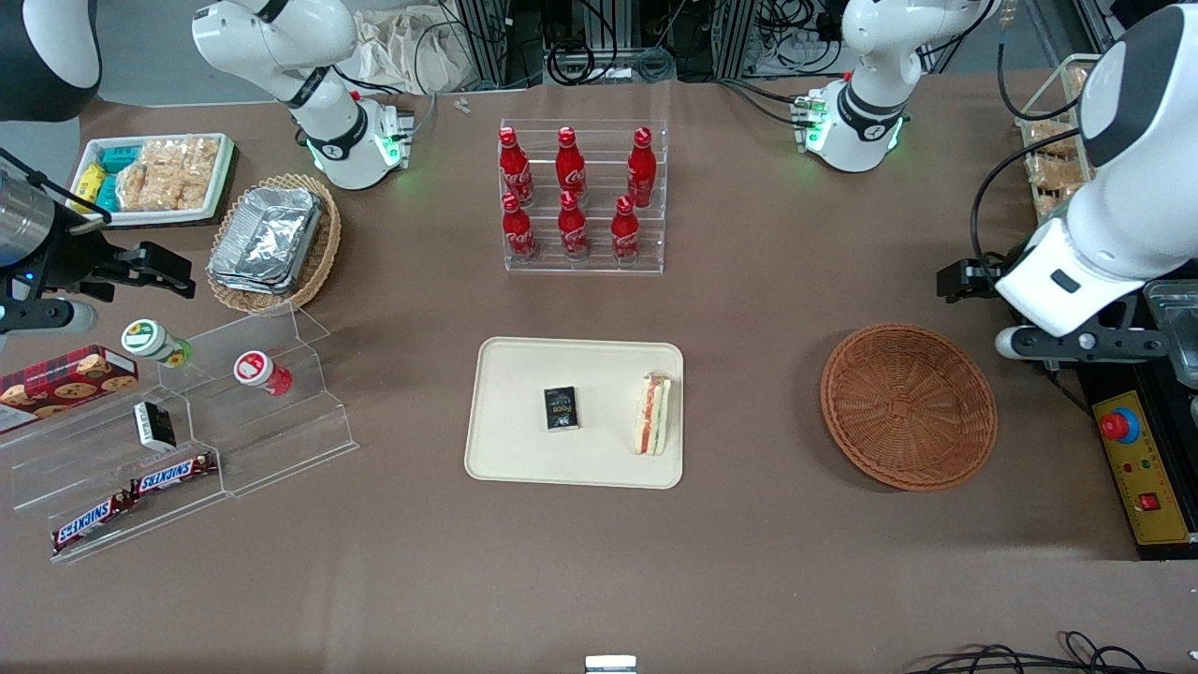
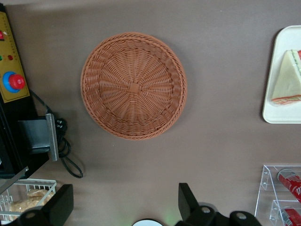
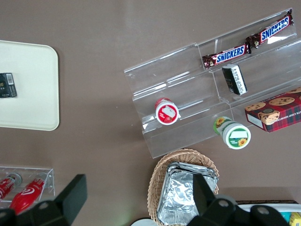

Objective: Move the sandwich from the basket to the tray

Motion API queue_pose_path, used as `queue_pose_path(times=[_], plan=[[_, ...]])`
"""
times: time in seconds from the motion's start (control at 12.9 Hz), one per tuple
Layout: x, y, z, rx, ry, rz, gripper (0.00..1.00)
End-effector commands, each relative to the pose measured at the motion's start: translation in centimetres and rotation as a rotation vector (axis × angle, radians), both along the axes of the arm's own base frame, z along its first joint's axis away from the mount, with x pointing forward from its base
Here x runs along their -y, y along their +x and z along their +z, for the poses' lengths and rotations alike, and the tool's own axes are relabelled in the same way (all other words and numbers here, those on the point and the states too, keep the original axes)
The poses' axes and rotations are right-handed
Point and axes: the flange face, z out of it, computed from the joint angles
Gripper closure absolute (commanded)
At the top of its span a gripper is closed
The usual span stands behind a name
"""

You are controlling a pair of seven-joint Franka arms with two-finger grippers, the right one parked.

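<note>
Wicker basket (image 1: 908, 406): reddish-brown, round and shallow, with nothing in it; it sits on the brown bench (image 1: 749, 562) toward my working end.
Sandwich (image 1: 652, 414): lying on the tray at the edge nearest the basket, filling stripe facing up in the front view; nothing touches it.
Tray (image 1: 524, 449): cream plastic, mid-bench, nearer the front camera than the rack of red bottles (image 1: 571, 197); a small black box (image 1: 562, 409) lies on it just beside the sandwich, apart from it.
My pincer (image 2: 124, 207): fingers spread wide with nothing between them, hanging above the bench just beside the basket, well apart from the tray.
Step in hand, as I judge it: the sandwich is already delivered, so what is left is only to draw back and stay clear of it.
Doing it well: I would stay high, keep my fingers spread, and keep away from the basket rim and the bottle rack.
Risk: little, beyond clipping the control box (image 1: 1144, 468) at my end.
</note>
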Motion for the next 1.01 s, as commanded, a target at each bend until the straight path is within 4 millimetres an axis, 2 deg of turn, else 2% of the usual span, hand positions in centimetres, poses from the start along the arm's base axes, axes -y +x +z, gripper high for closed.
queue_pose_path(times=[0.0,0.16,0.47,0.93], plan=[[-1.0,-1.4,0.9,-0.002,0.001,0.02,0.0],[-2.5,-1.6,1.5,0.007,-0.031,0.067,0.0],[-4.3,-4.4,0.5,0.06,-0.035,0.042,0.0],[-4.9,-2.8,-0.7,0.042,-0.033,0.065,0.0]])
